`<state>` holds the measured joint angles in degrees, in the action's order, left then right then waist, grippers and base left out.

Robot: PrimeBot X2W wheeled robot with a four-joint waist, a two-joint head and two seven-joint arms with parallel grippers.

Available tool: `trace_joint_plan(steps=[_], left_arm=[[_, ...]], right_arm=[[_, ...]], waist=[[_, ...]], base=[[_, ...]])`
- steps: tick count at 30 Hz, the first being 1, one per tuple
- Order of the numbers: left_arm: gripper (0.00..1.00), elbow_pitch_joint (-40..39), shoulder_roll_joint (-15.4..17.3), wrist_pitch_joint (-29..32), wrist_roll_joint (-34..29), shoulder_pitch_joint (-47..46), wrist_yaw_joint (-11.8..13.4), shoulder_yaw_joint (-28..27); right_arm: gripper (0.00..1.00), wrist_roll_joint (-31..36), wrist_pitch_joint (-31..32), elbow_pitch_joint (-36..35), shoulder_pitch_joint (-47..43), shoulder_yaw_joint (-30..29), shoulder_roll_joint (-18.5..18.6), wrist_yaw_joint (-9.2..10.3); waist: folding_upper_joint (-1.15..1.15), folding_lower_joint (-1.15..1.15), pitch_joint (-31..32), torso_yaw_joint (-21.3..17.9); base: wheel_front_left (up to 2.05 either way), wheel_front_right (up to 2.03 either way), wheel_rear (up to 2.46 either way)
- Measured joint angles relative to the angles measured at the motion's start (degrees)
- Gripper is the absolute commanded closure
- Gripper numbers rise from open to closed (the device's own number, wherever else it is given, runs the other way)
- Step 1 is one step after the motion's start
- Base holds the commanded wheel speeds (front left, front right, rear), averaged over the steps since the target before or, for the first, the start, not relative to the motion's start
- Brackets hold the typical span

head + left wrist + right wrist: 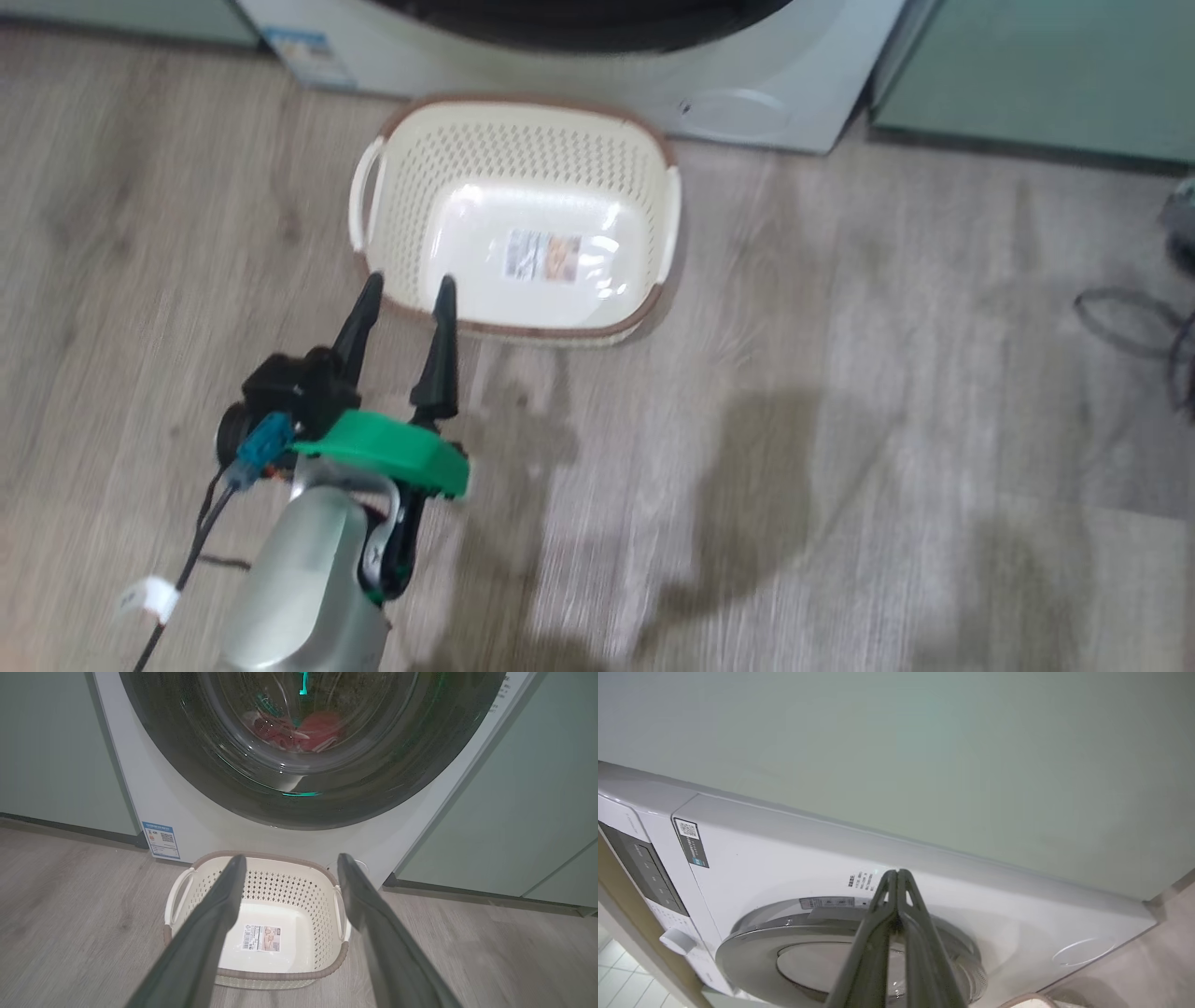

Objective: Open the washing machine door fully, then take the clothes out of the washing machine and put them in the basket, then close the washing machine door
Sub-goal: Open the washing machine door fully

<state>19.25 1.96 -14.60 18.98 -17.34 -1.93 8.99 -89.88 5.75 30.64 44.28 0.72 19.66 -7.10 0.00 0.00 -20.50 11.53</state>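
Observation:
The washing machine [784,84] stands at the top of the head view, and the black lower rim of its door [579,28] shows there. In the left wrist view the washing machine door [397,779] looks closed, with the red clothes [317,728] behind its glass. The cream basket [523,105] sits on the floor right in front of the machine and holds nothing. My left gripper [409,280] is open, its tips above the basket's near left rim [280,975]. My right gripper [896,872] is shut on nothing, pointing at the machine's front [784,858] beside the door [752,952].
Pale green cabinets [1027,75] flank the machine on both sides. A blue label [161,840] sits at its lower left corner and a round flap [1083,952] at its lower right. Dark cables [1130,317] lie on the wooden floor at the right. The control panel [644,868] has a knob [677,940].

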Motion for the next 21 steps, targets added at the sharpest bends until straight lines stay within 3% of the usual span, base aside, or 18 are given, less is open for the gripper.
trace_joint_plan(steps=[9,21], left_arm=[[0.0,-1.8,-0.1,0.0,2.5,-4.2,0.5,4.1],[0.0,-3.7,-0.2,0.0,4.4,-7.1,1.5,6.8]], right_arm=[[1.0,-3.1,14.8,4.9,12.5,1.1,4.1,0.02],[1.0,-2.9,26.7,10.0,26.0,5.2,4.1,0.03]], waist=[[0.0,0.0,-7.1,3.4],[0.0,0.01,-14.3,6.1]], base=[[0.0,0.0,0.0],[0.0,0.0,0.0]])
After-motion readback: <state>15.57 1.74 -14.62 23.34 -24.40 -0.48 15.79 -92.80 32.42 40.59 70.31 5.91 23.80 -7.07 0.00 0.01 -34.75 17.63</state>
